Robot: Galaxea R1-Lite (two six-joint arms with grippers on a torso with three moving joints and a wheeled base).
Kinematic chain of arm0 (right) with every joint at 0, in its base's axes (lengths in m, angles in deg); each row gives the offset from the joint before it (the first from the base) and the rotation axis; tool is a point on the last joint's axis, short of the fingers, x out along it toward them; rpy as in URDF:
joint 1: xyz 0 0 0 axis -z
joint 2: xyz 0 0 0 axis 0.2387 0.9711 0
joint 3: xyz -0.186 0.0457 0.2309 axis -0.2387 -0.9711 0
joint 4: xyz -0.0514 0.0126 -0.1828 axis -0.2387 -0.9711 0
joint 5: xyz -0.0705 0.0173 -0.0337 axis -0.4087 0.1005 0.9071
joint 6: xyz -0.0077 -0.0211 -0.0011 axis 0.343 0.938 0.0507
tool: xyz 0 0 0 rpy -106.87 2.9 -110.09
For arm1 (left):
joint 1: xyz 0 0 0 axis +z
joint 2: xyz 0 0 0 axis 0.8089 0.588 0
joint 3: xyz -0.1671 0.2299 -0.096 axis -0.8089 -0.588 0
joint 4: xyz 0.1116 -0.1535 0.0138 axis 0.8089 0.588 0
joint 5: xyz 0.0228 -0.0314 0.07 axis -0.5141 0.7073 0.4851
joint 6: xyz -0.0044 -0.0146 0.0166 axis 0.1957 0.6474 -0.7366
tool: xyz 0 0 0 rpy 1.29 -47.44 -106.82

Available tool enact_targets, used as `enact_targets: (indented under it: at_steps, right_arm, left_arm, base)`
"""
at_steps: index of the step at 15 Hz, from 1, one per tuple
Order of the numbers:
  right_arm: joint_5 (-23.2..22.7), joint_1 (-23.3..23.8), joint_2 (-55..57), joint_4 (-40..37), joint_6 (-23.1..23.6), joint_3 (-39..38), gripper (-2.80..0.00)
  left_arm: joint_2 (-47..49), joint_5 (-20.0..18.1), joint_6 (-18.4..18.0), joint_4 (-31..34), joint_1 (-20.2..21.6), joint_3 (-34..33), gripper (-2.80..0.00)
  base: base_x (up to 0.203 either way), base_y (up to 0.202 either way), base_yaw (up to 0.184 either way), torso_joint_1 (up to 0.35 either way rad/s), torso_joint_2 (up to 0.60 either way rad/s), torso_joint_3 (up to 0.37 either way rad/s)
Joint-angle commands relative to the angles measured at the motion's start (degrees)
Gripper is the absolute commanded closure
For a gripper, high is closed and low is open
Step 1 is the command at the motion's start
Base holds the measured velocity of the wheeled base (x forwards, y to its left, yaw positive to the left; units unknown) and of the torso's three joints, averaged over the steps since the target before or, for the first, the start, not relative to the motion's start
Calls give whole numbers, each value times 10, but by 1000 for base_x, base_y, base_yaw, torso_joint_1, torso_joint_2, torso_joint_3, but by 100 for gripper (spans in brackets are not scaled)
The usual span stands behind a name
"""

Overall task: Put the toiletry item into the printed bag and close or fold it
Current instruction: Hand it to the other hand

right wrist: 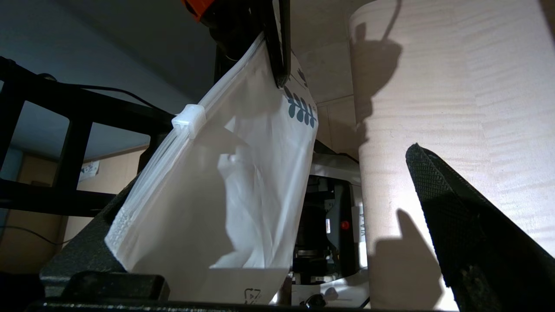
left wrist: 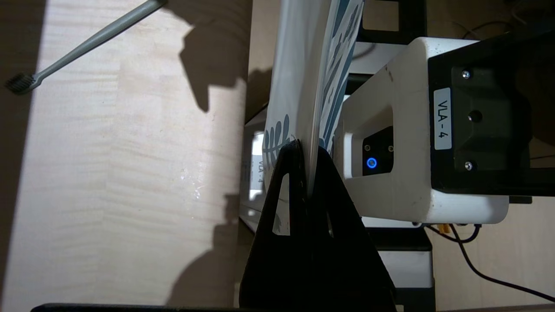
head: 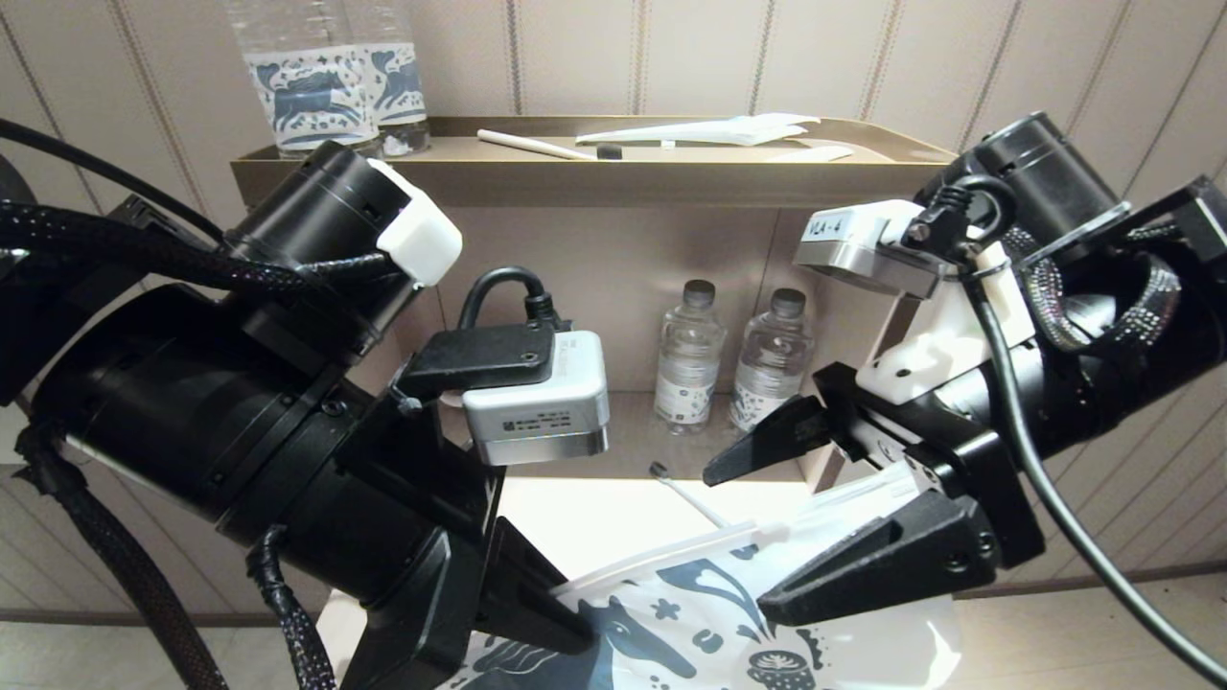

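Near the front of the pale wooden table [head: 613, 517], head view: the flat white plastic printed bag [head: 709, 623] with dark blue motifs hangs between both arms. The left gripper [head: 537, 613] is clamped on the bag's left edge; the right gripper [head: 844, 508] stands with fingers wide, one above and one below the bag's zip end, not pinching it as far as can be seen. The slim whitish-handled toothbrush [head: 685, 494] lies on the table just beyond the bag, dark head toward the far left, long axis running near-right to far-left; the right gripper is the nearer, but the left is judged the one to fetch it. Count: one bag, one toothbrush on the table, four clear water bottles (two [head: 733, 359] on the lower shelf, two [head: 331, 77] on the top tray [head: 575, 172]), plus a second cream-handled brush [head: 546, 147] and white wrapper [head: 709, 129] on the tray. Left wrist view: jaws pressed together on the bag edge [left wrist: 310, 130]; toothbrush [left wrist: 82, 45] lies apart on the wood, outside the bag. Right wrist view: bag [right wrist: 230, 186] with zip slider [right wrist: 189, 120] rests against one finger; the other finger [right wrist: 468, 234] is well apart. Something pale shows inside; I cannot tell what.
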Motion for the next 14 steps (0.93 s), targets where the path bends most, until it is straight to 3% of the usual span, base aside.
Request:
enact_targets:
  at_steps: [1, 4, 5, 8, 11, 14]
  right_arm:
    - [-3, -2, 1, -2, 1, 4, -280]
    - [-3, -8, 0, -2, -1, 7, -280]
    - [-3, -8, 0, -2, -1, 7, 0]
    - [-3, -8, -3, -3, -1, 6, 0]
    - [-3, -8, -6, -3, -1, 5, 0]
    - [-3, -8, -7, -3, -1, 6, 0]
  left_arm:
    - [-5, -3, -2, 3, 0, -2, 0]
    - [-9, -6, -2, 2, 0, -2, 0]
    - [-9, -6, -2, 2, 0, -2, 0]
    - [-12, -6, -2, -6, -2, -18, 0]
    - [-19, -9, 5, -85, -6, -56, 0]
    - [-20, -9, 6, -91, -11, -60, 0]
  base:
    - [0, 0, 0, 0, 0, 0]
    - [0, 0, 0, 0, 0, 0]
    - [0, 0, 0, 0, 0, 0]
    - [0, 0, 0, 0, 0, 0]
    - [0, 0, 0, 0, 0, 0]
    - [0, 0, 0, 0, 0, 0]
